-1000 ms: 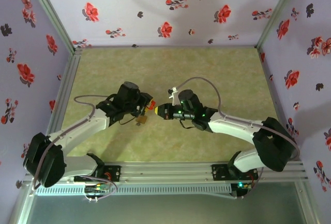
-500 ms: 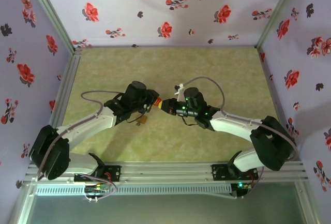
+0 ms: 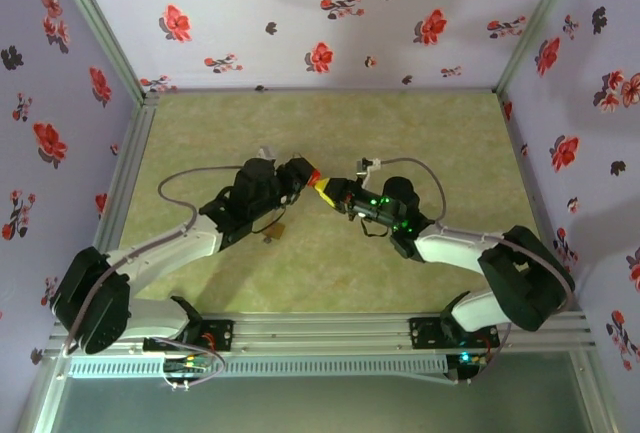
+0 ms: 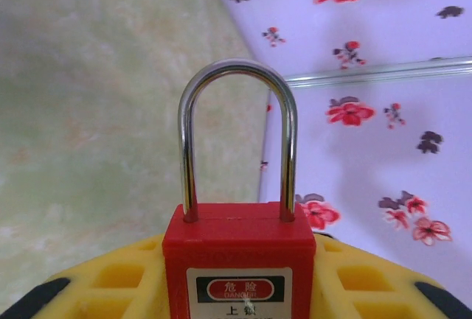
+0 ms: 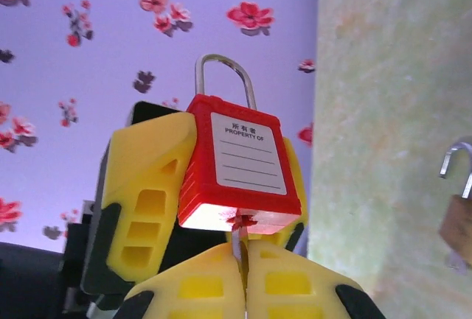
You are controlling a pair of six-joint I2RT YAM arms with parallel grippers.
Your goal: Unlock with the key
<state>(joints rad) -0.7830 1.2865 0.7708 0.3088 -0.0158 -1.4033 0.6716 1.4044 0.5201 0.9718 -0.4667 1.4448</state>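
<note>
Right now the job looks to be at the step where the key goes into the lock and gets turned.

At the bottom middle of the right wrist view, the right end effector point(image 5: 242, 264) has its two yellow fingers pressed tight together. They pinch the key point(image 5: 237, 234), a thin dark bit of metal that sticks straight up out of the tips. The top of the key touches the underside of the red padlock point(image 5: 243, 164), just where the keyhole should be. I cannot tell how deep it has gone in.

A little farther back, the left end effector point(image 4: 240, 275) holds the red padlock by its sides, with the fingers part way apart to fit the body. In the left wrist view the silver shackle point(image 4: 237, 135) stands upright in the middle of the frame. Both of its legs sit down in the red body, so I think the lock is not yet open.

Next, I think the right arm needs to open its fingers and let go of the key. The left arm has to keep the lock steady, or the small key could slip or bend.

At the right edge of the right wrist view, a brass padlock point(image 5: 459, 216) lies on the green counter point(image 5: 383, 113). The flowery wall point(image 5: 110, 39) is behind it all.
</note>
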